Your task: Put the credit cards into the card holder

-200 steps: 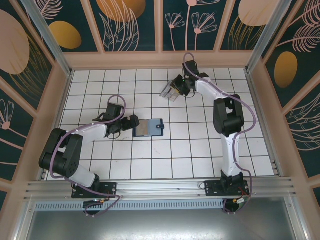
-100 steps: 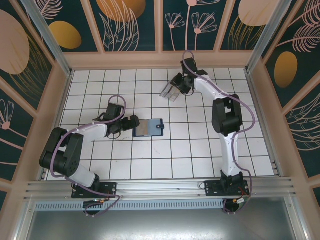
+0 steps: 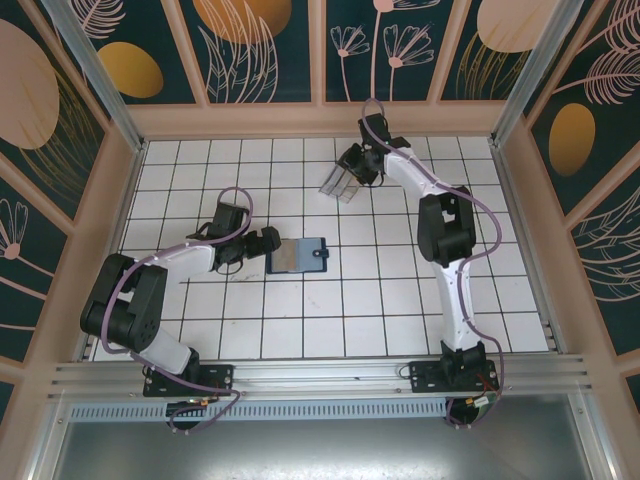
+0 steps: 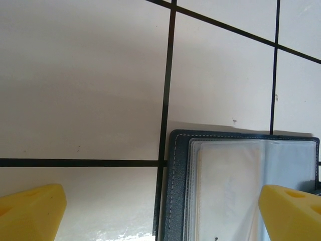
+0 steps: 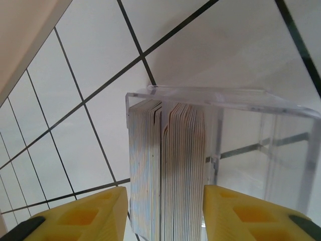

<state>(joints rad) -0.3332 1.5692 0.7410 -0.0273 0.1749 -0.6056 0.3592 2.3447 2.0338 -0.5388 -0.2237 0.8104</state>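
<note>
– Right end effector (image 5: 163,211) has its jaws apart, one finger on each side of the credit cards (image 5: 165,165), which stand on edge, packed together, in the clear tray (image 5: 261,150). Nothing is clamped yet.

– So what could go wrong if it closes there?

– The stack sits between the fingers as one block, with only a thin gap partway across. Closing would probably pinch many cards instead of one. The tray's wall also lies just beside the right-hand finger, so the jaws could catch the plastic and tip or drag the tray across the counter (image 3: 400,300).

– And the other side?

– Left end effector (image 4: 160,213) is also spread wide. The card holder (image 4: 241,186) lies open just ahead of it, with one corner under the right-hand finger and bare counter under the other. I cannot tell whether that finger touches it. If it doesn't, the holder is loose, and a card pushed at its clear sleeve would likely slide it away rather than go in.
</note>
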